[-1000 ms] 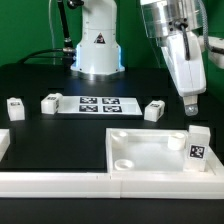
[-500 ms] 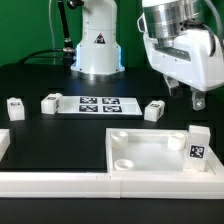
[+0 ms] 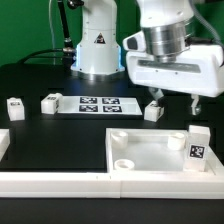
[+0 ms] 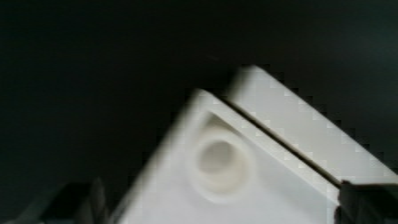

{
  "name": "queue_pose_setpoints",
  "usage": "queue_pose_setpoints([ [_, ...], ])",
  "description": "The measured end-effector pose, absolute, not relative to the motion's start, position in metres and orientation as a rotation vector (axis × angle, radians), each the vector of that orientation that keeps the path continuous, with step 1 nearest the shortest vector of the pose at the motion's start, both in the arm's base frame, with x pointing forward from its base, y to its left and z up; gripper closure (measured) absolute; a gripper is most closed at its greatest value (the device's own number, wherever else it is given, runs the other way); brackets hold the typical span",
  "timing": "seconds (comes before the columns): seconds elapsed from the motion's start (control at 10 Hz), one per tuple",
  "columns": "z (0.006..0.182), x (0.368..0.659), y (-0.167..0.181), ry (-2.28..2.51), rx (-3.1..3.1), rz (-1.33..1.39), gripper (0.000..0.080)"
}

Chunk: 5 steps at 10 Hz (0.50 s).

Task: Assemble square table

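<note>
I see the marker board point(image 3: 97, 103) lying flat on the black table point(image 3: 55, 140), toward the far side. A long white rail point(image 3: 55, 183) runs along the near edge.

A black table point(image 3: 60, 140) filled most of the frame. Behind it, in the upper left, the backdrop point(image 3: 25, 20) was green

Tabletop point(image 4: 214, 160) blurred in wrist view, cut off by frame edge
</note>
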State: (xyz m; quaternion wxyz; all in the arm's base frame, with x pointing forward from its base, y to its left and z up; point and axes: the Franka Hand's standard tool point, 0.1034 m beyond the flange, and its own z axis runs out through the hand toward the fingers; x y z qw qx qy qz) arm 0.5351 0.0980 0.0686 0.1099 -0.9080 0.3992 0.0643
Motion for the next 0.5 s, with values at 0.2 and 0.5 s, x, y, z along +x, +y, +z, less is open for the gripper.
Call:
queue_pose_setpoints([
  [0.2, 0.0653, 0.5307, 0.0962, 0.969, -2.762, 0.178, 0.015],
  [0.5, 0.0643, 0.528, 0.0935, 0.945, -2.766, 0.211, 0.015],
])
